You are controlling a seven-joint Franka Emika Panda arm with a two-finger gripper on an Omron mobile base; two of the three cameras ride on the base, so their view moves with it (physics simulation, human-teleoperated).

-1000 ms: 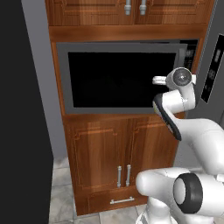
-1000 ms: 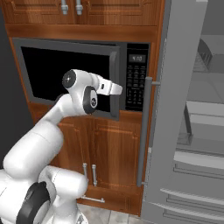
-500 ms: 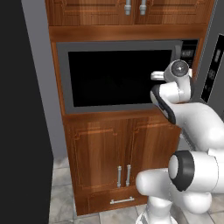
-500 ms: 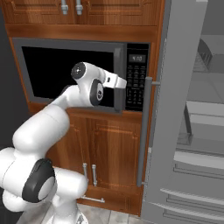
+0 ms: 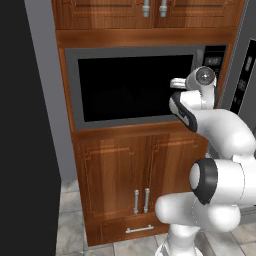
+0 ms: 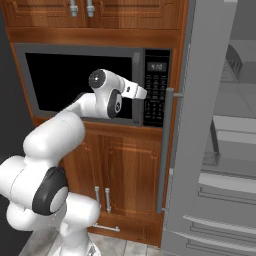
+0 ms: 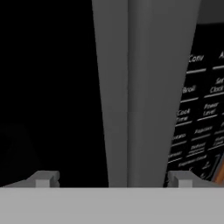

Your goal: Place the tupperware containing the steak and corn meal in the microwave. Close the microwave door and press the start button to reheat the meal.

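Observation:
The microwave (image 5: pixel 72 90) (image 6: pixel 19 50) sits in a wooden cabinet wall, and its door (image 5: pixel 135 85) (image 6: pixel 60 80) is shut, its glass dark. Neither the tupperware nor the meal can be seen behind that glass. My gripper (image 6: pixel 142 92) (image 7: pixel 113 179) is open and close to the door's right edge. Its fingertips (image 7: pixel 43 179) stand on either side of the long grey bar handle (image 7: pixel 140 87) (image 6: pixel 136 85). Just right of the handle is the black keypad strip (image 6: pixel 156 87) (image 7: pixel 201 113) (image 5: pixel 212 60). In the left base view my wrist (image 5: pixel 200 82) covers the handle.
Directly right of the microwave stands a tall grey fridge (image 6: pixel 210 125), with a long handle (image 6: pixel 164 150) and shelves showing. Brown cabinet doors (image 5: pixel 140 175) (image 6: pixel 115 175) are below, more cabinets (image 5: pixel 150 10) above. A dark wall (image 5: pixel 25 125) closes off the left.
My hand has pushed the ajar door shut and moved in toward the handle and keypad. The base has stayed still.

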